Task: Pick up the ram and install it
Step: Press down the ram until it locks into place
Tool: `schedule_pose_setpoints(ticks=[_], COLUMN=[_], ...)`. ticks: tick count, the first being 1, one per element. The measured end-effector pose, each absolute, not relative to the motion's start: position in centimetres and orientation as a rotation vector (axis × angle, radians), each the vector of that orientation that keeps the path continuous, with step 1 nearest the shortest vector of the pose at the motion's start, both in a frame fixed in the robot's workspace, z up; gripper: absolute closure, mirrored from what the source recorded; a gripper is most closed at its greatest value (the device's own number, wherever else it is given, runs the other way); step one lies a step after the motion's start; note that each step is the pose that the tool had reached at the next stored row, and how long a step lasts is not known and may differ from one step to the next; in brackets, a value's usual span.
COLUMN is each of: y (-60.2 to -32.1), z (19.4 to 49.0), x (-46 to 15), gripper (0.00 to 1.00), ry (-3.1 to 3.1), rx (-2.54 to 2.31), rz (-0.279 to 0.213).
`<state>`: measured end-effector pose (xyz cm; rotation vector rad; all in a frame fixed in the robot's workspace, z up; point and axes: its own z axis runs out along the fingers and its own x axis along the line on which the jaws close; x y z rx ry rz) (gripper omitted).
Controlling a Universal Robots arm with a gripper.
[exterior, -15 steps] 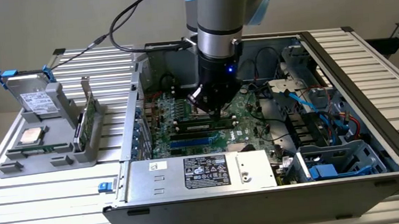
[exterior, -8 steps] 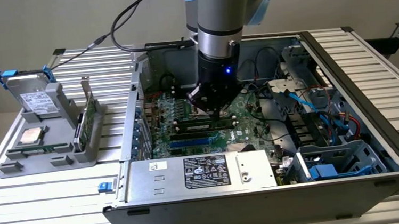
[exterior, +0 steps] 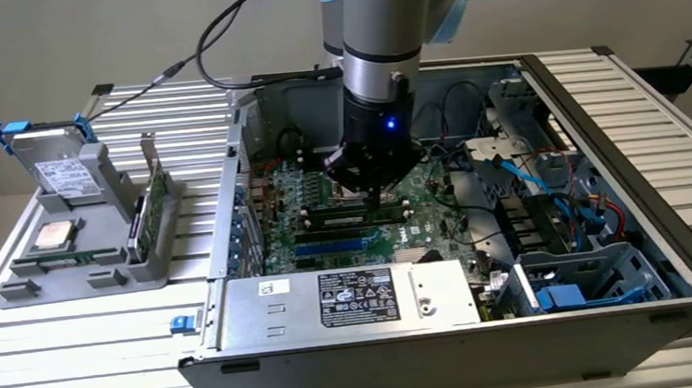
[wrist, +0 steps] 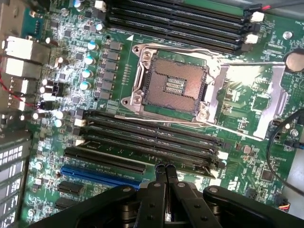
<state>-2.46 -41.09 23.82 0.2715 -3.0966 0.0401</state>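
Ram (exterior: 345, 218) appears to stand on edge in one of the black memory slots (wrist: 152, 137) at the middle of the exterior view, directly under the claw (exterior: 377, 191). The claw's fingers are pressed together, with nothing pinched between them, and its tips are at or just above the stick's top edge; I cannot tell whether they touch.

By my judgement the stick is light, stiff and thin. It is also fragile, so it is best held by its long edges, away from the chips.

The open computer case (exterior: 638, 134) holds the motherboard with its empty processor socket (wrist: 173, 85), a power supply (exterior: 354, 300) at lower centre, and loose cables on the exterior view's right. On the desk (exterior: 88, 363) at the exterior view's left, a grey holder (exterior: 32, 288) carries a hard drive (exterior: 59, 166), a processor chip (exterior: 53, 236) and an expansion card (exterior: 153, 209).
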Motion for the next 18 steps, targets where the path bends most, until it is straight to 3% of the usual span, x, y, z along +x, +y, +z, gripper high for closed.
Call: schedule_pose_setpoints(ticks=[18], y=[-41.09], z=[23.72], x=[-2.68], gripper=[0.90], ry=[-3.105], rx=[-0.064], rz=[0.034])
